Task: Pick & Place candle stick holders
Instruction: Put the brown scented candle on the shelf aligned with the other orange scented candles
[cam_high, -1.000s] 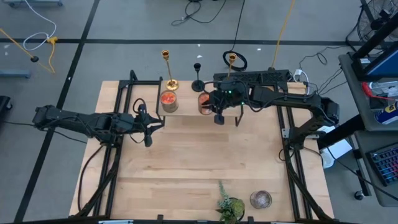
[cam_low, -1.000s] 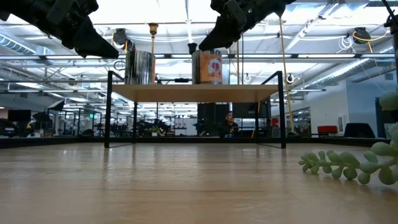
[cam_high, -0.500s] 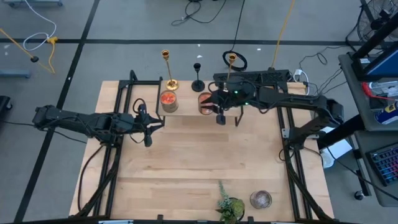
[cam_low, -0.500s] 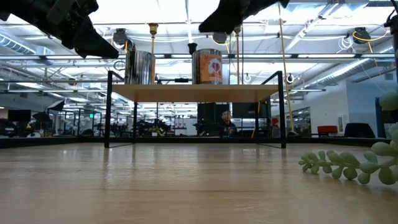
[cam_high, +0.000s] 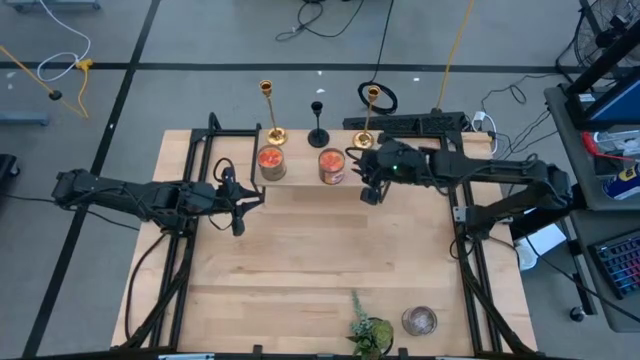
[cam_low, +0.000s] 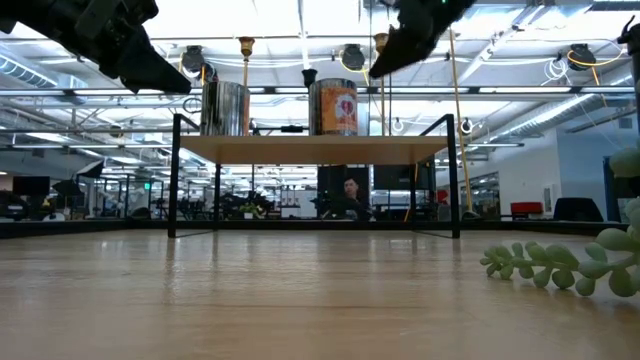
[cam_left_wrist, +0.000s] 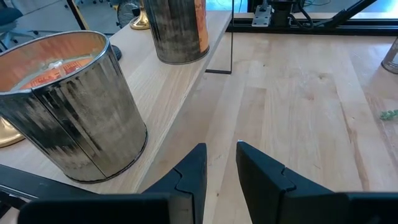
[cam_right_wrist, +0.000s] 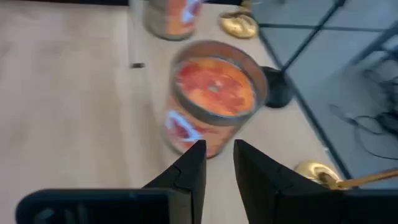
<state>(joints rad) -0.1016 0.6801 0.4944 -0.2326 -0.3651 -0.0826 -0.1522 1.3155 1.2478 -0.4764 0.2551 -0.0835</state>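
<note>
Candlestick holders: all three upright on the raised shelf (cam_high: 300, 150) at the worktop's far edge — left gold one (cam_high: 270, 112), black one (cam_high: 318, 124), right gold one (cam_high: 368, 118). None gripped; task judged barely begun, all three left to move. Right end effector (cam_high: 368, 190) near right gold holder's base, fingers narrow, empty. Left end effector (cam_high: 236, 212) waiting over worktop (cam_high: 300, 270), fingers narrow, empty. Two jar candles (cam_high: 271, 162) beside holders.

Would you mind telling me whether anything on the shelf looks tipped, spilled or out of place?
Nothing stands out. The two gold holders and the black holder stand upright on the shelf, behind both jar candles, which are upright too. No spill shows.
</note>
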